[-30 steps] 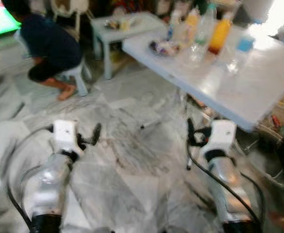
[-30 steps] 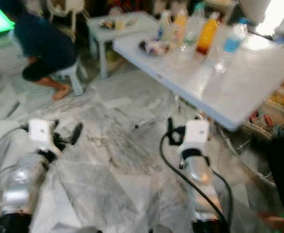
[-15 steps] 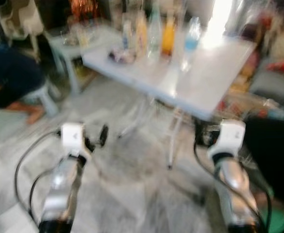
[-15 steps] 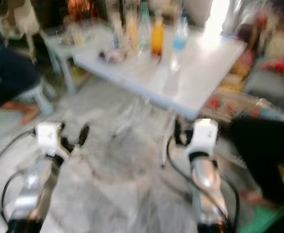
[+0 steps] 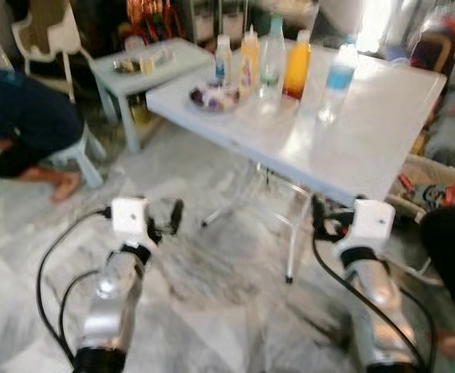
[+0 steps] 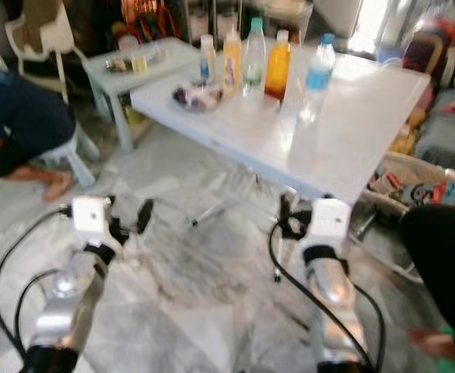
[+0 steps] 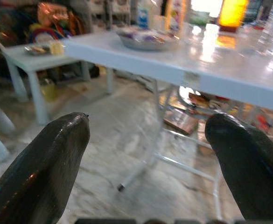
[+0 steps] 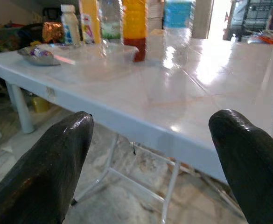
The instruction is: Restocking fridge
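**Approach to the bench: both hands empty**

Risk: the white bench [image 6: 344,132] stands on thin folding legs. A hand or forearm striking its near edge would likely rock it and topple the tall bottles.

Stock: the drinks stand in a row at the bench's 11 o'clock corner: a small white bottle [image 6: 206,54], a yellow bottle [image 6: 232,61], a clear bottle [image 6: 254,56], an orange juice bottle [image 6: 277,64] and a blue-labelled water bottle [image 6: 317,71]. All are upright and capped. A dish [image 6: 197,96] sits just beside them.

The left hand [image 7: 145,154] and right hand [image 8: 148,154] are spread wide, holding nothing, low before the bench.

A person [image 5: 25,124] crouches at 10 o'clock, well apart.
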### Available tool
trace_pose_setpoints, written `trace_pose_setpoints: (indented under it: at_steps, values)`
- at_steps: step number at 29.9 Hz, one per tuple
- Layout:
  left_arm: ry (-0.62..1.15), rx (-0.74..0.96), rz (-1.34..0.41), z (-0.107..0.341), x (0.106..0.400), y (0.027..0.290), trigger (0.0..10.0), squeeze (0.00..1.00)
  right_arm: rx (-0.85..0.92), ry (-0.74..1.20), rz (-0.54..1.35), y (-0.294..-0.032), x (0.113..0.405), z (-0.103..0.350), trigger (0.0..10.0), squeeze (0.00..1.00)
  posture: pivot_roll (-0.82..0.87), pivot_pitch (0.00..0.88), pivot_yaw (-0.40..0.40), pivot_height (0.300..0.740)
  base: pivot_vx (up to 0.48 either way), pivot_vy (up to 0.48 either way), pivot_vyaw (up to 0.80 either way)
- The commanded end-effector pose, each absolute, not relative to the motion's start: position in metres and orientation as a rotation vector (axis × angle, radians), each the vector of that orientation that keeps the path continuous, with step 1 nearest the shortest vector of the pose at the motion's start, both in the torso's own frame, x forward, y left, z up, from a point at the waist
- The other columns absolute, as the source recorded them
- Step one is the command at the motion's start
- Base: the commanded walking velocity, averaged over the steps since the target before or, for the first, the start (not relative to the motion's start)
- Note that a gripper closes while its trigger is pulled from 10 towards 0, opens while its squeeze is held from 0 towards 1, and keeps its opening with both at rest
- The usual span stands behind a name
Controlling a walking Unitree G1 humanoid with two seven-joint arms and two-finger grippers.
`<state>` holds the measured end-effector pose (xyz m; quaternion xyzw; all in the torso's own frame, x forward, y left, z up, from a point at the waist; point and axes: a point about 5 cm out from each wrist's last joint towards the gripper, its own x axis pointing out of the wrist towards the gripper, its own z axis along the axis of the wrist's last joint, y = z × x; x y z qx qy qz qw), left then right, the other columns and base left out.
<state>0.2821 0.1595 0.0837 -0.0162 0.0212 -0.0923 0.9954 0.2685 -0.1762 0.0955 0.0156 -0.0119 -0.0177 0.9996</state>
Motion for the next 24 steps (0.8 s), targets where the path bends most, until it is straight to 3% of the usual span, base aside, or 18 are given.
trace_pose_setpoints:
  at_steps: [1, 7, 13, 24]
  values:
    - [0.038, -0.013, -0.155, 0.086, 0.283, 0.169, 10.0, 0.00, 0.024, -0.073, 0.010, -0.165, 0.273, 0.107, 10.0, 0.00, -0.01, 0.010, -0.004, 0.740, 0.364, 0.315, 0.00]
    - [0.039, 0.025, -0.202, 0.087, 0.288, 0.166, 10.0, 0.00, 0.027, -0.070, 0.032, -0.160, 0.279, 0.110, 10.0, 0.00, -0.01, 0.019, -0.011, 0.740, 0.364, 0.311, -0.15]
    - [0.040, 0.054, -0.189, 0.087, 0.290, 0.180, 10.0, 0.00, 0.028, -0.072, 0.028, -0.163, 0.278, 0.110, 10.0, 0.00, -0.02, 0.016, -0.011, 0.740, 0.368, 0.310, -0.77]
    - [0.021, 0.101, -0.291, 0.100, 0.278, 0.191, 10.0, 0.00, 0.026, -0.071, -0.006, -0.167, 0.276, 0.110, 10.0, 0.00, -0.01, 0.004, -0.028, 0.740, 0.374, 0.301, 0.00]
